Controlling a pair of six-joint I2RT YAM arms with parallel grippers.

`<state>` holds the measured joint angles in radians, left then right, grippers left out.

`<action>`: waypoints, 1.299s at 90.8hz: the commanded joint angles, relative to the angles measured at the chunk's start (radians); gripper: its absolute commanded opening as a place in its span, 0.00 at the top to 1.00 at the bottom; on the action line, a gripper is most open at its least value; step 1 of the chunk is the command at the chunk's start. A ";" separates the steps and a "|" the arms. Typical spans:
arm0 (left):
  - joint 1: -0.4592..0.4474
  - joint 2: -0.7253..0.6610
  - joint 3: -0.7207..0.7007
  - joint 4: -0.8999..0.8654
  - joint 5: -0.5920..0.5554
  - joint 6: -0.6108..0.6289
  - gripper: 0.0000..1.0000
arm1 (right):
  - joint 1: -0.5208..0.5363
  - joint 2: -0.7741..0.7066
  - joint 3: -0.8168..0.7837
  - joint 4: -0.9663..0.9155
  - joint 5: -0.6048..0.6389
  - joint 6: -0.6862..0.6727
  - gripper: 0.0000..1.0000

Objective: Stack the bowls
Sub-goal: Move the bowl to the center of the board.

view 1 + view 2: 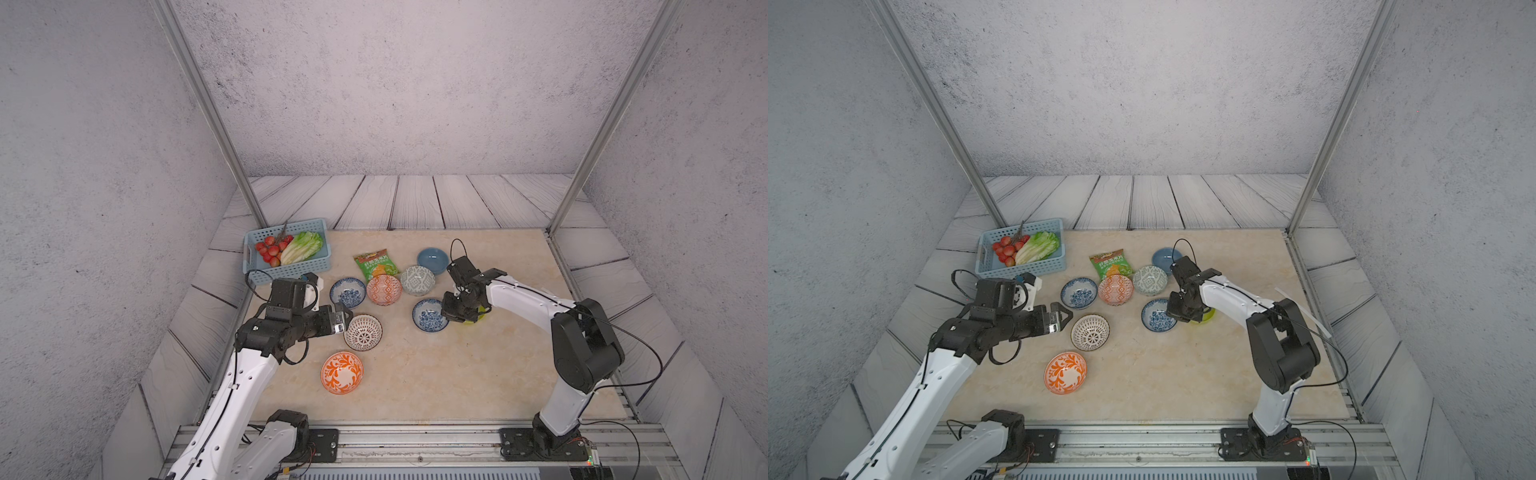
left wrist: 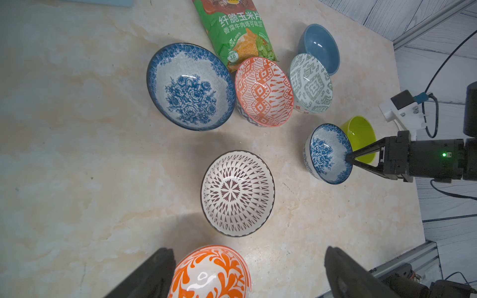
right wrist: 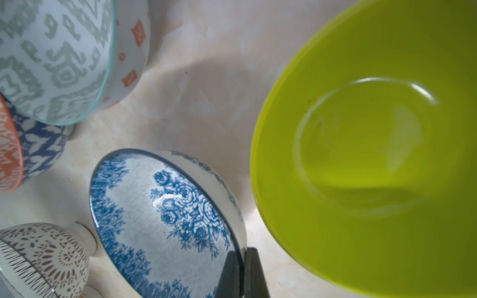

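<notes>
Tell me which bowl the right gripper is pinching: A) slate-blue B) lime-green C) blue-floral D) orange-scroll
C: in the right wrist view the right gripper is shut on the rim of the blue-floral bowl, right beside the lime-green bowl.

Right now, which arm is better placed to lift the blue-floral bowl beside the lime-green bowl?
Right. The right tool is shut on the rim of that blue-floral bowl, next to the lime-green bowl. The left tool is open and empty, farther off by the dark-lattice bowl.
</notes>
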<state>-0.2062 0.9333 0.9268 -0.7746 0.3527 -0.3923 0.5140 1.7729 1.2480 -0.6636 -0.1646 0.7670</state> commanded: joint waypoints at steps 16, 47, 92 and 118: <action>-0.009 0.008 -0.007 0.005 0.009 0.009 0.03 | -0.041 0.014 -0.011 -0.001 0.045 -0.008 1.00; -0.008 0.015 -0.007 0.005 0.004 0.008 0.03 | -0.140 -0.004 -0.030 0.001 0.030 -0.061 1.00; -0.008 0.024 -0.003 -0.008 -0.028 0.004 0.03 | -0.178 -0.007 -0.032 -0.017 0.036 -0.101 1.00; -0.009 0.024 -0.003 -0.010 -0.039 0.003 0.03 | -0.203 -0.004 -0.016 -0.033 0.018 -0.124 1.00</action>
<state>-0.2062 0.9565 0.9268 -0.7757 0.3256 -0.3927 0.3187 1.7763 1.2327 -0.6403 -0.1673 0.6670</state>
